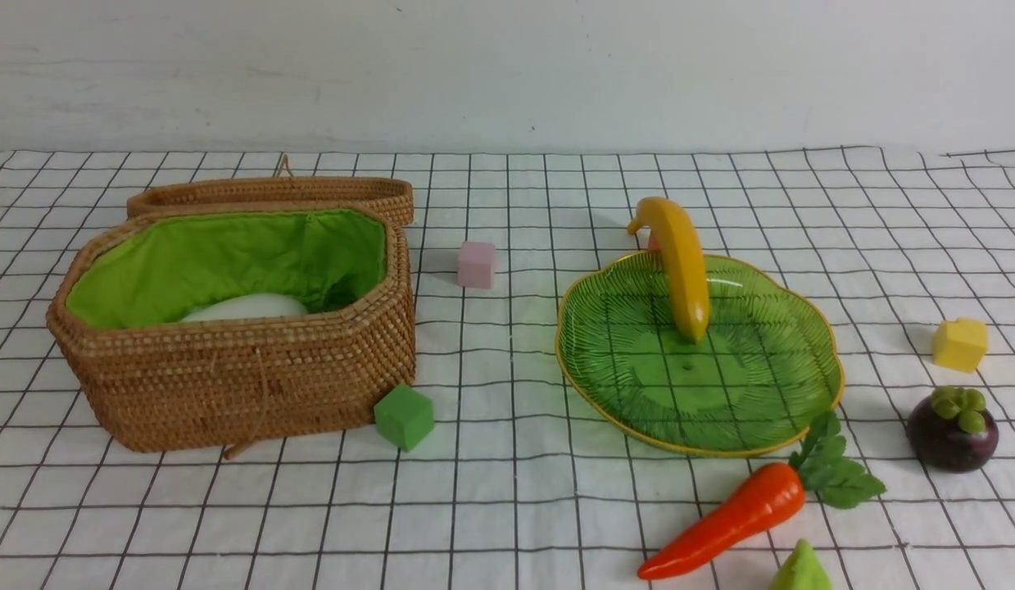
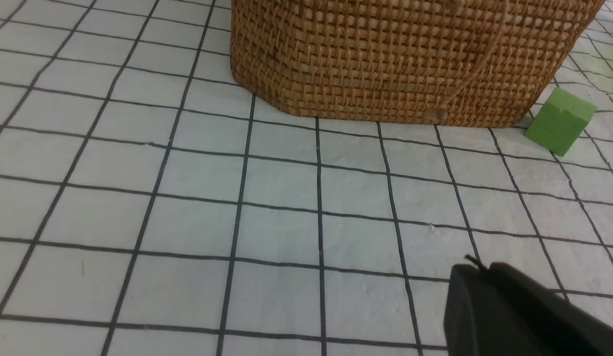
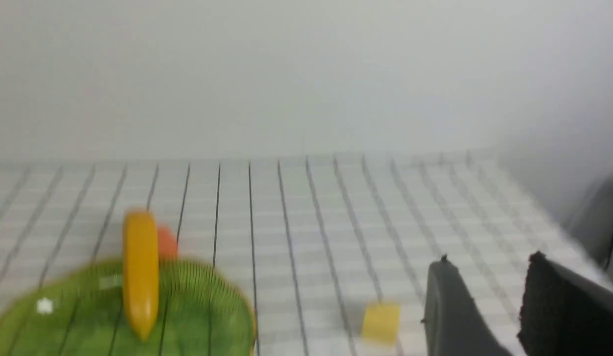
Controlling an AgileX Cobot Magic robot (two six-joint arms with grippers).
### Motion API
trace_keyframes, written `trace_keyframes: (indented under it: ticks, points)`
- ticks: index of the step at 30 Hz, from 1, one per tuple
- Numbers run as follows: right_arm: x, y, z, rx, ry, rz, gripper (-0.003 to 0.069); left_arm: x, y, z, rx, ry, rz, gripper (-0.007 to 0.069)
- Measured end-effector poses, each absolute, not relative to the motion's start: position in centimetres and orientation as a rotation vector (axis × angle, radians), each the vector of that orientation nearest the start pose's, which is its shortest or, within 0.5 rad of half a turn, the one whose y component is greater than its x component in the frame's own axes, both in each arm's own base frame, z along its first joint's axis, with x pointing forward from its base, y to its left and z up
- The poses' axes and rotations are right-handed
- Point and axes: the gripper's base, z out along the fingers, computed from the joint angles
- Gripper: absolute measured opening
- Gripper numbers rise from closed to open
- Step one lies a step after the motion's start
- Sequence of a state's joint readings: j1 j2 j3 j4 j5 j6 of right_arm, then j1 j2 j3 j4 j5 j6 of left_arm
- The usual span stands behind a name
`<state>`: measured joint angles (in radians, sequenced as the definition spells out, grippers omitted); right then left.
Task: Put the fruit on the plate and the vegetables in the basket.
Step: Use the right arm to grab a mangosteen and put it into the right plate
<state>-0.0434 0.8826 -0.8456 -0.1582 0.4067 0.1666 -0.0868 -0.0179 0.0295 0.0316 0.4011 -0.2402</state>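
Starting at our left end effector (image 2: 477, 277), we see it closed and empty near the basket (image 2: 400, 59); our right end effector (image 3: 489, 267) stands partly apart, gripping nothing. Outward, the banana (image 1: 681, 266) leans in the plate (image 1: 605, 360), the radish (image 1: 245, 307) lies in the basket, carrot (image 1: 736, 512) and mangosteen (image 1: 952, 430) rest on the worktop (image 1: 507, 492).

Bare surface (image 1: 507, 508) runs down the frame's middle between basket (image 1: 228, 385) and plate (image 1: 745, 369); pink cube (image 1: 477, 264) and green cube (image 1: 404, 416) stand in it; carrot (image 1: 728, 520) crowds lower right.
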Motion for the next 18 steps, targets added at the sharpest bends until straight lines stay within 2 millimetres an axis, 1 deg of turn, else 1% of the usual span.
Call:
trace_keyframes:
  ticks: [2, 3, 4, 6, 7, 8, 10, 12, 13, 14, 15, 16, 18]
  points:
    - [21.1, -1.3, 33.6, 0.216, 2.098, 0.016, 0.0252, 5.1, -0.3, 16.8, -0.126, 1.896, -0.191, 0.0019]
    - [21.6, -1.3, 33.0, 0.236, 2.131, 0.026, 0.0254, 5.1, -0.3, 16.8, -0.126, 1.896, -0.191, 0.0020]
    - [23.2, -1.2, 30.9, 0.322, 2.244, 0.079, 0.0275, 5.1, -0.3, 16.8, -0.126, 1.896, -0.191, 0.0021]
    - [25.3, -1.1, 27.9, 0.397, 2.404, 0.108, 0.0315, 5.1, -0.3, 16.8, -0.126, 1.896, -0.191, 0.0024]
    - [26.2, -1.1, 27.0, 0.410, 2.463, 0.102, 0.0345, 5.1, -0.3, 16.8, -0.126, 1.896, -0.191, 0.0025]
    - [27.4, -1.1, 25.5, 0.444, 2.547, 0.107, 0.0390, 5.1, -0.3, 16.8, -0.126, 1.896, -0.191, 0.0027]
    - [29.4, -1.2, 23.4, 0.469, 2.634, 0.101, 0.0469, 5.1, -0.3, 16.8, -0.126, 1.896, -0.191, 0.0029]
    - [31.4, -1.2, 22.1, 0.482, 2.671, 0.098, 0.0564, 5.1, -0.3, 16.8, -0.126, 1.896, -0.191, 0.0031]
    - [32.2, -1.3, 21.9, 0.484, 2.673, 0.098, 0.0609, 5.1, -0.3, 16.8, -0.126, 1.896, -0.191, 0.0032]
    - [33.0, -1.3, 21.4, 0.484, 2.683, 0.095, 0.0642, 5.1, -0.3, 16.8, -0.126, 1.896, -0.191, 0.0034]
    - [33.1, -1.3, 21.3, 0.484, 2.683, 0.095, 0.0647, 5.1, -0.3, 16.8, -0.127, 1.896, -0.191, 0.0034]
    - [34.3, -1.4, 20.4, 0.481, 2.700, 0.085, 0.0673, 5.1, -0.3, 16.8, -0.127, 1.896, -0.191, 0.0037]
    - [35.2, -1.6, 19.2, 0.464, 2.724, 0.058, 0.0673, 5.1, -0.3, 16.8, -0.127, 1.896, -0.191, 0.0039]
